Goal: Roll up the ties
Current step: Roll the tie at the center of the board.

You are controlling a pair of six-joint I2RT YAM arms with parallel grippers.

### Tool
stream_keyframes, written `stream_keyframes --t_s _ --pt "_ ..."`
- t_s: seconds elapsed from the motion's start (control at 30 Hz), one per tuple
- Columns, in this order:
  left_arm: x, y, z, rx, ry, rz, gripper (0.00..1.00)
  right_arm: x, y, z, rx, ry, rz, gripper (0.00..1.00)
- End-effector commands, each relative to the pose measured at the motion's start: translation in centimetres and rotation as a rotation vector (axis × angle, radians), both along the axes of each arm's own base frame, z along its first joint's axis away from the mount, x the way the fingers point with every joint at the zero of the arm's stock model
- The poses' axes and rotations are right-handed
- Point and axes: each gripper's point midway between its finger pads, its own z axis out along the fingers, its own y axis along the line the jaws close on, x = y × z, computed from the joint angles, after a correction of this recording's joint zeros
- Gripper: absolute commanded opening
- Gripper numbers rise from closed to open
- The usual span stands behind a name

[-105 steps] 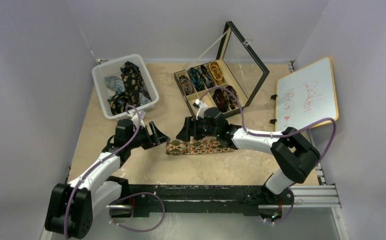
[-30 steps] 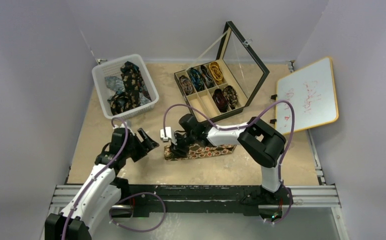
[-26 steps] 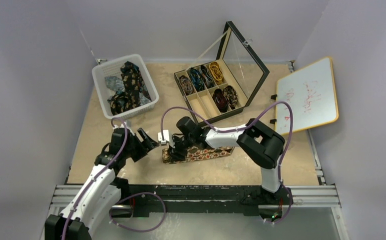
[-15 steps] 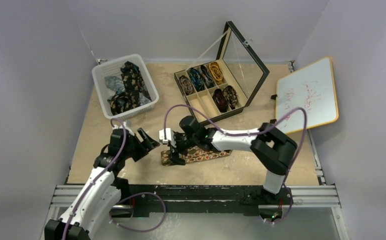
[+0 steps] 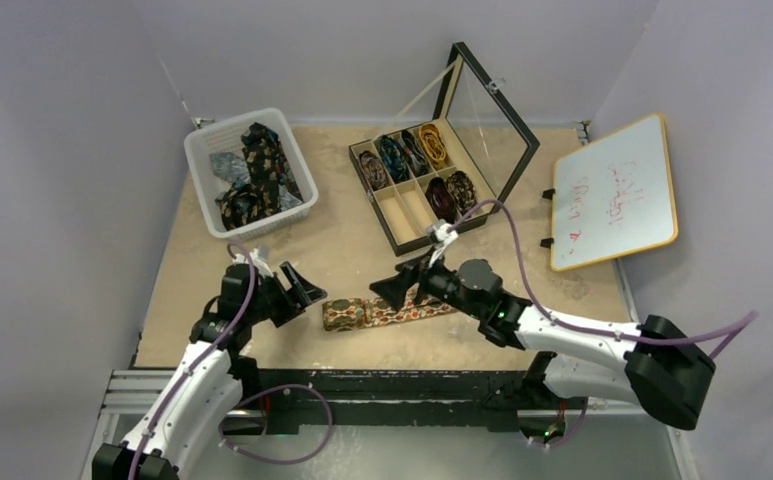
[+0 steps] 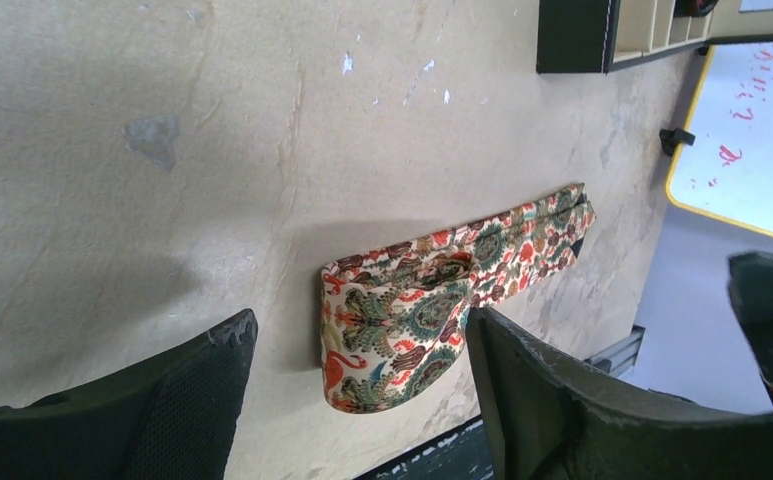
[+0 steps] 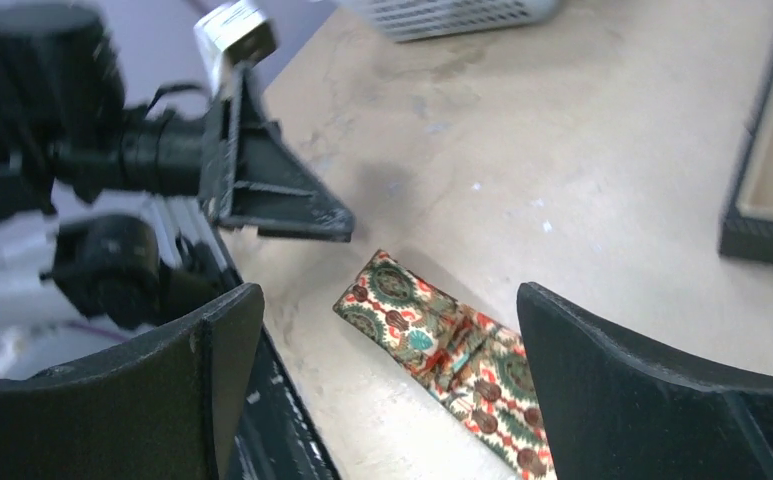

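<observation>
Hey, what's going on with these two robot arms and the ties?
The two arms are rolling ties. A tan-orange paisley tie lies on the table between them, folded over at its left end but not coiled. The left gripper and right gripper are both open near it, holding nothing. Loose ties sit in the white basket, and rolled ties fill most compartments of the open box.

a tan-orange paisley tie (image 5: 387, 312) lies flat, folded double, not coiled.
</observation>
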Motion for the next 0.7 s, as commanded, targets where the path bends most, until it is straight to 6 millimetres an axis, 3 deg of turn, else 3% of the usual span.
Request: stream_keyframes --t_s 0.0,0.1,0.27,0.33,0.67 --pt "0.3 -1.2 0.8 -0.068 -0.056 -0.050 0.75 1.7 -1.9 0.0 0.210 0.296 -0.207 0.99" --pt "0.4 -1.3 0.5 -0.065 -0.046 -0.056 0.75 1.8 -1.0 -2.5 0.159 0.412 -0.164 0.96" --pt "-0.1 -1.5 -0.2 -0.059 -0.016 -0.085 0.74 0.9 2.3 -6.8 0.048 0.546 0.012 0.67" --pt "-0.3 -1.5 -0.3 -0.062 -0.012 -0.092 0.74 0.8 3.0 -7.3 0.043 0.573 0.038 0.58" --pt "-0.5 -2.0 -0.8 -0.059 -0.011 -0.146 0.74 1.7 4.4 -9.7 -0.021 0.635 0.040 0.51"
